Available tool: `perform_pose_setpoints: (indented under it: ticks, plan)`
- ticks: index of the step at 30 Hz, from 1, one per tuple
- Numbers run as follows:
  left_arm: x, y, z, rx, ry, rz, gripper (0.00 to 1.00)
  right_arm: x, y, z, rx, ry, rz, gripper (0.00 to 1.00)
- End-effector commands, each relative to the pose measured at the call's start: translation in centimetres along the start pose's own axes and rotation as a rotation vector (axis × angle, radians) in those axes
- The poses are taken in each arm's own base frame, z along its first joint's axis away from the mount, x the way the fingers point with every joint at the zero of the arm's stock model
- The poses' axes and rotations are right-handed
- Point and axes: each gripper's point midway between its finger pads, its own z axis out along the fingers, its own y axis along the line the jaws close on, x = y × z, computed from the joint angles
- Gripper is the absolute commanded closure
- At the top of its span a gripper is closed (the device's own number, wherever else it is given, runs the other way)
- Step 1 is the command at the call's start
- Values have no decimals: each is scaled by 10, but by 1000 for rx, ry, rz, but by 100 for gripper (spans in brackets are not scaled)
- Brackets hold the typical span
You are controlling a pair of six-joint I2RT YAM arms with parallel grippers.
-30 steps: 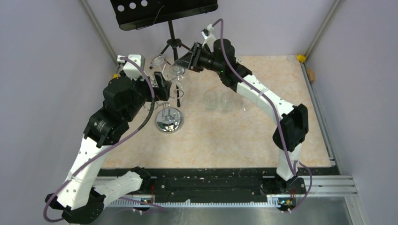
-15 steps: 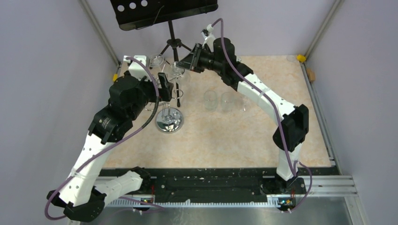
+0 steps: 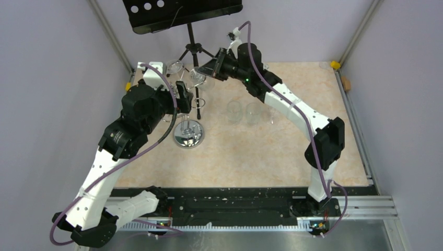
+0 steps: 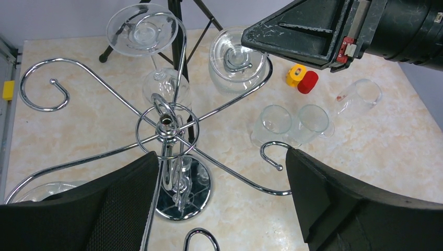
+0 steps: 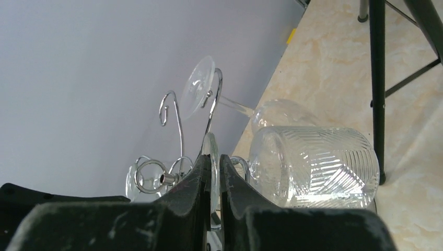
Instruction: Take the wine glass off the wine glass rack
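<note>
The chrome wine glass rack (image 3: 188,135) stands left of centre; its hub (image 4: 166,125) and curled arms fill the left wrist view. Several wine glasses hang upside down from it. One patterned wine glass (image 5: 318,167) hangs on the far right arm, its foot (image 4: 237,55) up. My right gripper (image 3: 202,73) is shut edge-on on that foot (image 5: 211,157). My left gripper (image 3: 184,99) is open just above the rack's top, its fingers (image 4: 104,209) either side of the post and mirrored base (image 4: 183,191), holding nothing.
A second hanging glass (image 4: 142,29) is left of the held one, and a third foot (image 4: 42,191) shows lower left. Two tumblers (image 3: 234,111) and a glass standing upright sit right of the rack. The black music stand (image 3: 180,13) is behind. A yellow and red object (image 4: 302,79) lies beyond.
My left gripper barely moved over the rack's top, then held still. My right gripper has shut on the glass foot and has shifted only slightly.
</note>
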Motion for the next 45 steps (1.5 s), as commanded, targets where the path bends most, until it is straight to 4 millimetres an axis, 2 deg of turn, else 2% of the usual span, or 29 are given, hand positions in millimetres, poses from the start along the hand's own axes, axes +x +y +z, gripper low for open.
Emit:
perform_pose_setpoints:
  ticks: [1,9,20,36,45]
  plan:
    - [-11,1,-3,-4,-48,-6,6,-43,36,-26,-69,-187,60,100]
    - [-14,2,-4,-4,-59,-7,6,-52,59,-51,-178,-255,200,100]
    - [-13,1,-1,-6,-55,-9,6,-47,69,-65,-191,-247,207,100]
    - [-16,12,-5,-63,-76,-19,6,-28,89,-53,-242,-194,205,100]
    - [-15,17,-6,-87,-80,-19,6,-17,86,-43,-213,-175,209,100]
